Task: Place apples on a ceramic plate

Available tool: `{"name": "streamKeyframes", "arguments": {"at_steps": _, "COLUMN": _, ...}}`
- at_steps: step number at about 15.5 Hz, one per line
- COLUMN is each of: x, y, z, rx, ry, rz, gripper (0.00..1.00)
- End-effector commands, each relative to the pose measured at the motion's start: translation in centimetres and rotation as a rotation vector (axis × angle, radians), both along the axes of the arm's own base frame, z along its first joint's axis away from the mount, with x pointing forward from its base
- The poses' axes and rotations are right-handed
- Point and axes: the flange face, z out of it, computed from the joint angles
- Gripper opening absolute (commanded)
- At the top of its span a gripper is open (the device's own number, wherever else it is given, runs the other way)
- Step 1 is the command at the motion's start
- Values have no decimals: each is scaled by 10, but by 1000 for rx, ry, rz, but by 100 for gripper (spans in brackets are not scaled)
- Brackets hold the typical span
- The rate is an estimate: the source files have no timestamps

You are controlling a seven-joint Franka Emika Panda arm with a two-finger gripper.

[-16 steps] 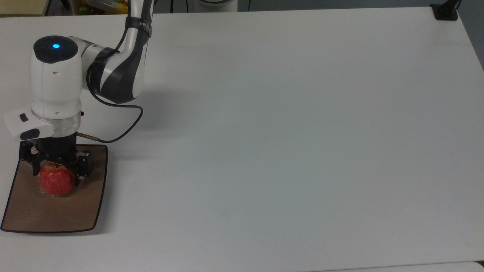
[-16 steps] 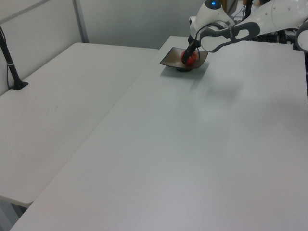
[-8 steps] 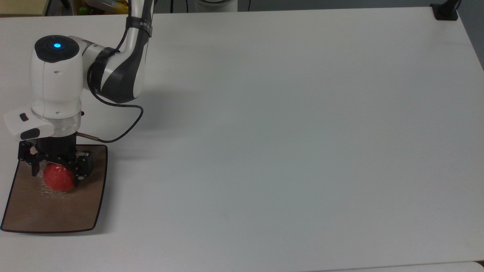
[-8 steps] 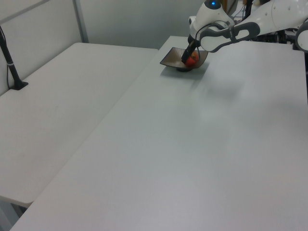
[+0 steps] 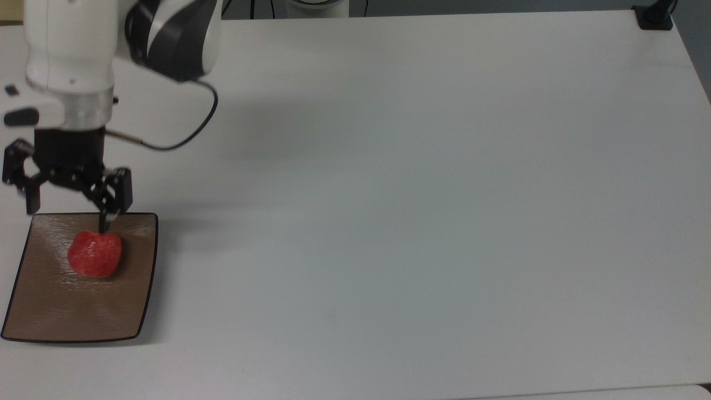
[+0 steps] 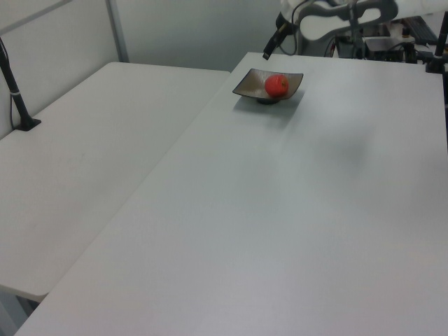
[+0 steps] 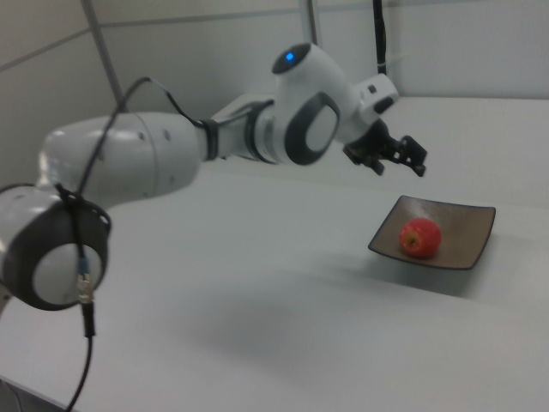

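Top view: your gripper (image 5: 68, 208) hangs open and empty just beyond the ceramic plate's (image 5: 50, 322) far edge; apple (image 5: 95, 254) sits on plate, clear of fingers.

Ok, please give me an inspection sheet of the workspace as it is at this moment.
Surface: white table, bare apart from the plate; a second white table adjoins it in the left view.
Job's things: red apple rests on the square brown plate, free of the arm.
Clutter: nothing seen.
Grippers: end effector open, empty, raised above the plate's far edge.
Cables: black cable loops from the wrist.
Surroundings: black clamp at a table corner; grey wall panels.
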Motion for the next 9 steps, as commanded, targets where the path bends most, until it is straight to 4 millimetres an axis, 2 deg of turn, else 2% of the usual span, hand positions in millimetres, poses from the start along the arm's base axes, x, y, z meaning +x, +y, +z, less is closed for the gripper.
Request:
{"name": "streamKeyframes", "arguments": {"at_steps": 1, "x": -66, "y": 41, "z": 70, "rx": 81, "ry": 131, "rz": -63, "gripper": 100}}
{"name": "streamKeyframes", "arguments": {"at_steps": 6, "x": -135, "y": 110, "z": 145, "rx": 234, "ry": 338, "rz": -29, "gripper": 100}}
{"name": "streamKeyframes", "arguments": {"at_steps": 7, "x": -151, "y": 124, "z": 157, "rx": 265, "ry": 381, "rz": -13, "gripper": 100}}
{"name": "streamKeyframes", "arguments": {"at_steps": 8, "x": -175, "y": 144, "z": 169, "rx": 286, "ry": 460, "rz": 9, "gripper": 100}}
{"name": "streamKeyframes", "arguments": {"at_steps": 9, "x": -189, "y": 160, "z": 176, "rx": 286, "ry": 495, "rz": 33, "gripper": 100}}
